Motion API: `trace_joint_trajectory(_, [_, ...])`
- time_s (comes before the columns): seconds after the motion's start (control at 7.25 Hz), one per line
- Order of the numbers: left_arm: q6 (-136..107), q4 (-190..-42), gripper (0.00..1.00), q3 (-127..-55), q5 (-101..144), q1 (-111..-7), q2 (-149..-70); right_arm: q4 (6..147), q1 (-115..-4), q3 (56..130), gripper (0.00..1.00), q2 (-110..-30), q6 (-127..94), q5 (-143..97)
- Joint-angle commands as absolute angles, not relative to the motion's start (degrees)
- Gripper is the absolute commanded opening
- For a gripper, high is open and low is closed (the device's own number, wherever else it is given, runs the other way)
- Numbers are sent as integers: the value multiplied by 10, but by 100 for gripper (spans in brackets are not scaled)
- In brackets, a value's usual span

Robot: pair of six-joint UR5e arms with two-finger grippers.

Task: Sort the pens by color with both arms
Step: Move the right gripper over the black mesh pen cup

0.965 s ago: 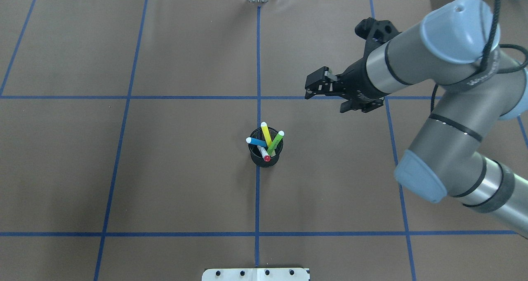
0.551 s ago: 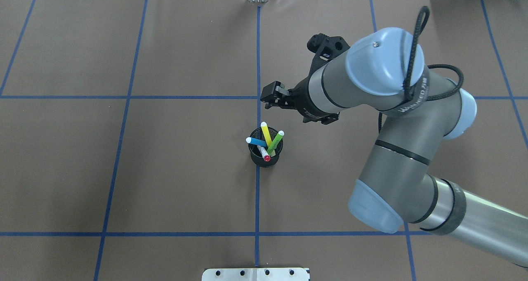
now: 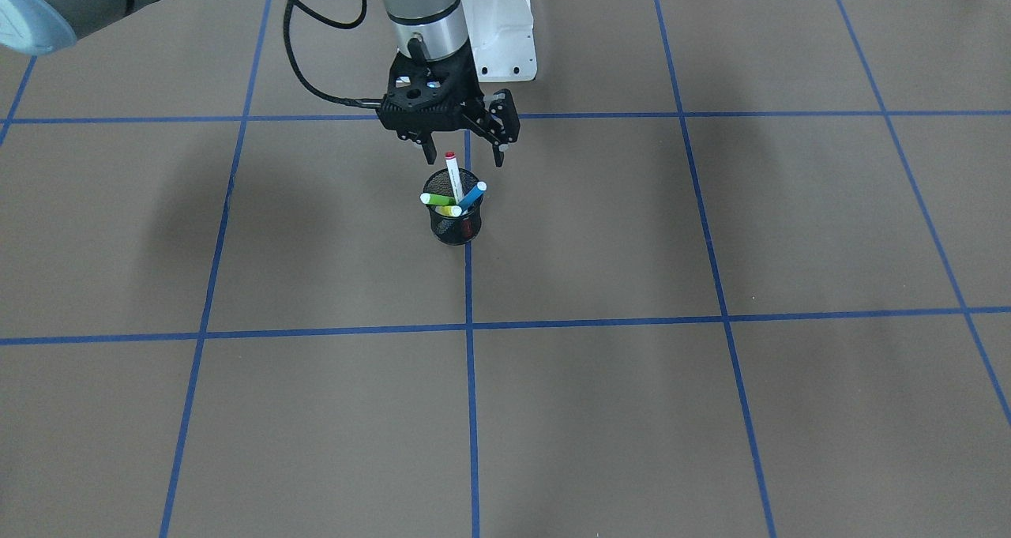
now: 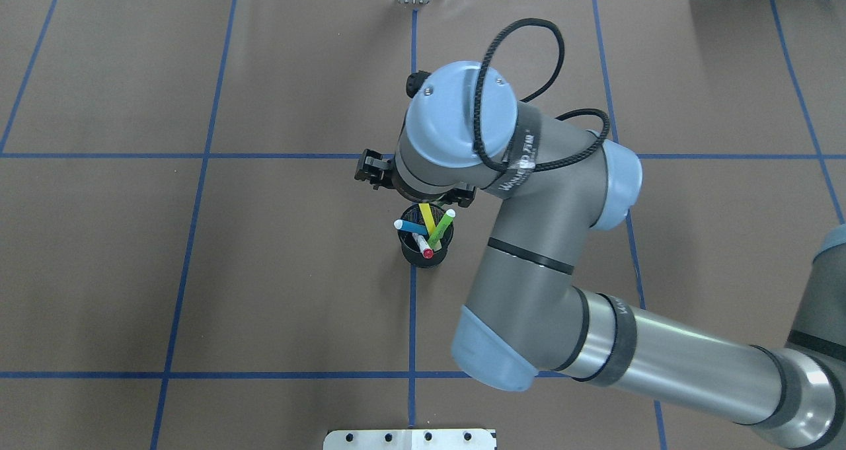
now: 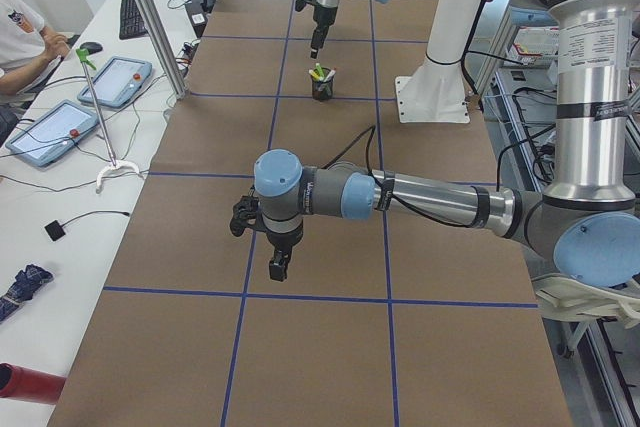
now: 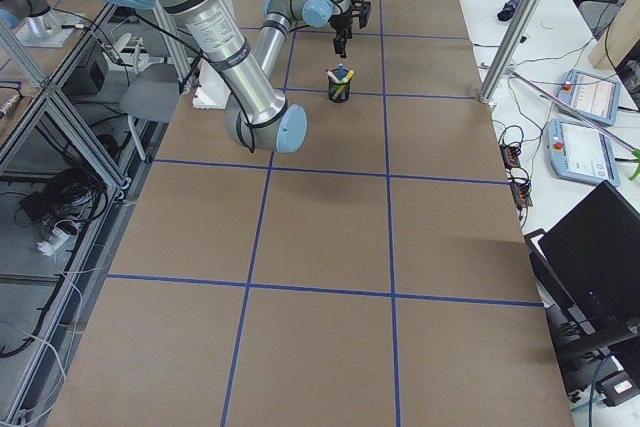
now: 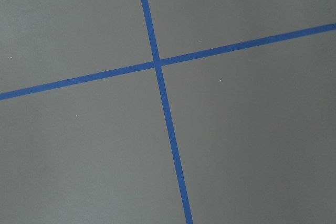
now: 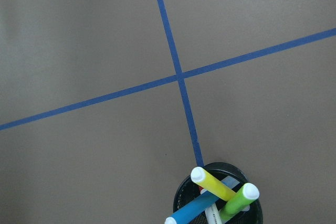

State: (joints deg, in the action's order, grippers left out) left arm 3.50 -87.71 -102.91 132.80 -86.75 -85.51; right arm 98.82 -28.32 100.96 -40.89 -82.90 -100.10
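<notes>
Four slim marker pens stand together in the black wire-mesh cup [image 3: 454,226], in the middle of the brown table with blue tape lines [image 3: 711,404]. They are a white pen with a red cap [image 3: 452,173], a blue pen [image 3: 472,195], a lime-green pen [image 3: 436,199] and a yellow pen [image 3: 449,210]. None is sorted yet.

My right gripper [image 3: 464,157] hangs just above the cup. Its two fingers are spread wide and hold nothing. The red cap pokes up highest, right under the gap between them, so I think that pen is the easy one to take first.

To do it well, I should come straight down with one finger on each side of the white pen. I should squeeze just under the cap and then lift straight up. The other pens lean and cross each other. A sideways pull could drag them along or tip the light cup.

My left gripper [image 5: 277,267] is over bare table, well apart from the cup. It is wide open.
</notes>
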Motion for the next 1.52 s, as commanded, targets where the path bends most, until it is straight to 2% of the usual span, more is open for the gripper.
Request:
trace_joint_trajectory(0.0, [24, -882, 100, -1027, 1328, -867, -855, 1056, -252, 956, 94, -361, -769, -952])
trace_joint_trajectory(0.14, [24, -882, 100, -1027, 1328, -867, -855, 1057, -238, 937, 93, -360, -755, -944])
trace_joint_trajectory(0.28, [25, -882, 100, -1027, 1328, -867, -855, 1069, -237, 913, 88, -340, -739, -943])
trace_joint_trajectory(0.41, [24, -882, 100, -1027, 1329, -867, -855, 1075, -236, 903, 74, -335, -739, -943])
trace_joint_trajectory(0.55, [24, -882, 100, -1027, 1332, -867, -855, 1109, -236, 902, 49, -329, -737, -943])
trace_joint_trajectory(0.83, [24, -882, 100, -1027, 1333, -867, -855, 1132, -230, 895, 17, -326, -724, -939])
trace_joint_trajectory(0.96, [24, -882, 100, -1027, 1333, -867, -855, 1133, -229, 877, 16, -314, -724, -933])
trace_joint_trajectory(1.1, [24, -882, 100, -1028, 1333, -867, -855, 1141, -228, 850, 17, -294, -723, -932])
trace_joint_trajectory(1.24, [24, -882, 100, -1027, 1333, -867, -855, 1162, -228, 828, 24, -267, -723, -931])
trace_joint_trajectory(1.38, [24, -882, 100, -1027, 1333, -867, -855, 1169, -228, 822, 99, -265, -714, -929])
